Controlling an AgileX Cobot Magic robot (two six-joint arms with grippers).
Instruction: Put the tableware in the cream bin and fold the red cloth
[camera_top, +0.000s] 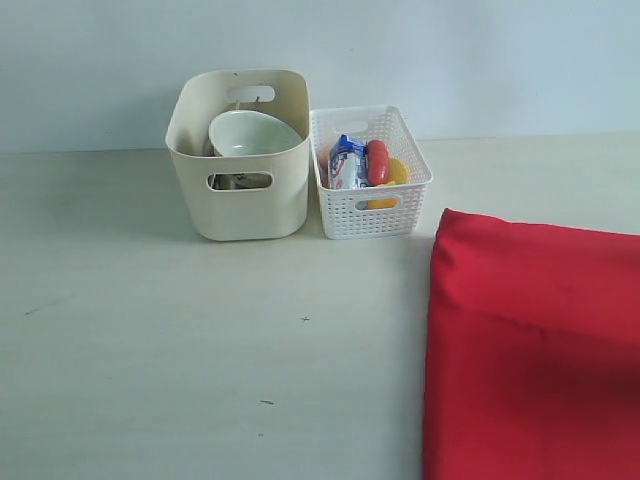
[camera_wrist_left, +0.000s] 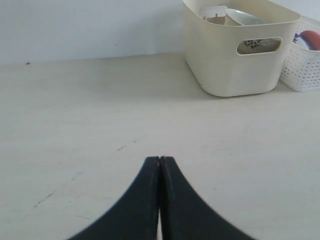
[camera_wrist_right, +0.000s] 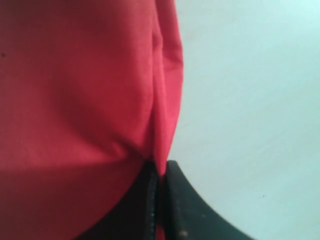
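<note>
The cream bin (camera_top: 240, 190) stands at the back of the table with the white bowl (camera_top: 253, 135) tilted inside it; more tableware shows through its handle cut-out (camera_wrist_left: 258, 46). The bin (camera_wrist_left: 235, 55) also appears in the left wrist view. The red cloth (camera_top: 535, 350) lies at the right, running off the frame. My right gripper (camera_wrist_right: 159, 167) is shut on an edge of the red cloth (camera_wrist_right: 75, 100), which bunches up from its tips. My left gripper (camera_wrist_left: 160, 159) is shut and holds nothing, well above bare table. Neither gripper shows in the exterior view.
A white lattice basket (camera_top: 368, 175) with food items, a red sausage (camera_top: 377, 160) and a milk carton (camera_top: 346, 160), stands right beside the bin. Its corner (camera_wrist_left: 305, 65) shows in the left wrist view. A pale wall runs behind the table (camera_top: 150, 330).
</note>
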